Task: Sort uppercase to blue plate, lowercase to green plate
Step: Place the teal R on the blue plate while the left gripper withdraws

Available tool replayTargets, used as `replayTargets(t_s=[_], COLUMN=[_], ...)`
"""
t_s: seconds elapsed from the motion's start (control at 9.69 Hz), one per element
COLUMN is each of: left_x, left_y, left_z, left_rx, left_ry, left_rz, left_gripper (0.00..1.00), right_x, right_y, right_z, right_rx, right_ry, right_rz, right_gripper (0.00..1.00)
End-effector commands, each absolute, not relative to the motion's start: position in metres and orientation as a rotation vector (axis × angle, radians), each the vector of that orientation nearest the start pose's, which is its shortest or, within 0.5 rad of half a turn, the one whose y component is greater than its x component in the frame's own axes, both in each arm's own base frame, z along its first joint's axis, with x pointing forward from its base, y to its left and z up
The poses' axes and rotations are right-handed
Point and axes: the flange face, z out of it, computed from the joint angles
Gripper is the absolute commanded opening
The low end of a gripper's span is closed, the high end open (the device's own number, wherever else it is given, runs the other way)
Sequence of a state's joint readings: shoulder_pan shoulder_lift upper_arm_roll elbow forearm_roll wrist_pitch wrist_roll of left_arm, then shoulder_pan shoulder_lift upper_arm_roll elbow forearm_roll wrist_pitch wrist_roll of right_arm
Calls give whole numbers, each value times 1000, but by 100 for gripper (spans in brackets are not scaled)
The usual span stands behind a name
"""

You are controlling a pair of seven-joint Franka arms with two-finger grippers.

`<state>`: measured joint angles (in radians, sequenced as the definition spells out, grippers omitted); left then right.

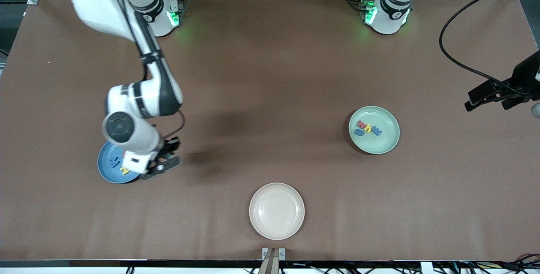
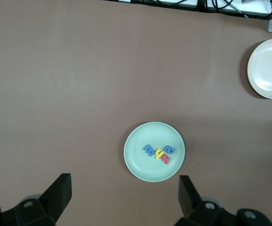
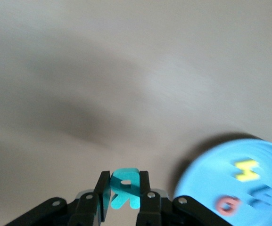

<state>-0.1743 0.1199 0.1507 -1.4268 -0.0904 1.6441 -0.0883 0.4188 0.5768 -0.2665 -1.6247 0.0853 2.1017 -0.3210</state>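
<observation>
Brown cloth covers the desk [image 1: 270,75]. Right pincer [image 3: 124,201] hangs over the desk just beside the blue plate [image 1: 106,167], on the side toward the cream plate [image 1: 276,210]; its jaws are clamped on the teal R [image 3: 124,187], which sits upright between the fingers [image 3: 145,188] in the right wrist view. Blue plate lies toward the right arm's end of the desk, partly hidden under the right arm's wrist in the front view. On it: yellow H [image 3: 247,170], red Q [image 3: 227,205] and blue M [image 3: 262,196], the three near one another and blurred in the right wrist view. Green plate [image 1: 386,143] lies toward the left arm's end of the desk, well apart from the blue plate. It carries four letters in a short row: blue a [image 1: 359,131], red w [image 1: 362,124], yellow h [image 1: 368,128], rounded blue m [image 1: 376,131], each touching or just beside its neighbour. Cream plate sits between the two coloured plates and nearer to the front camera than either; nothing lies in it. Left pincer [image 2: 125,188] waits high above the left arm's end of the desk, jaws wide apart, gripping nothing, with the green plate in its wrist view.
</observation>
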Motion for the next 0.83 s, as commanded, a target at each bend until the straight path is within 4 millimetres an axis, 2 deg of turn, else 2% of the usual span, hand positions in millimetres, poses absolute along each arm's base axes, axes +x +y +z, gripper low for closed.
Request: replayTargets(t_s=[0.0,0.1,0.21,0.31,0.41,0.62,0.72], left_x=[593,592,590,589,586,583,583], left_y=[-22,-19,-20,-21,-19,-6,-1], left_z=[639,638,637,636,633,632,633], left_rx=[-3200,-3191,-3192,-3190,-3189,-3190,-3190], left_ry=[-147,-151,-151,-148,-147,-177,-160], left_rz=[-136,-124,-98,-80,-30,7,3], left_gripper=[100,100,100,100,100,100,100], right_x=[665,667,664,665,665,666,666], right_y=[67,47,29,21,13,2,-5], right_z=[288,287,280,280,285,321,347], right_rx=[-3109,-3122,-3127,-3135,-3138,-3141,-3147], right_ry=[-754,-767,-743,-712,-686,-645,-613], right_rz=[180,193,216,212,204,119,54], right_gripper=[0,0,10,81,100,100,100])
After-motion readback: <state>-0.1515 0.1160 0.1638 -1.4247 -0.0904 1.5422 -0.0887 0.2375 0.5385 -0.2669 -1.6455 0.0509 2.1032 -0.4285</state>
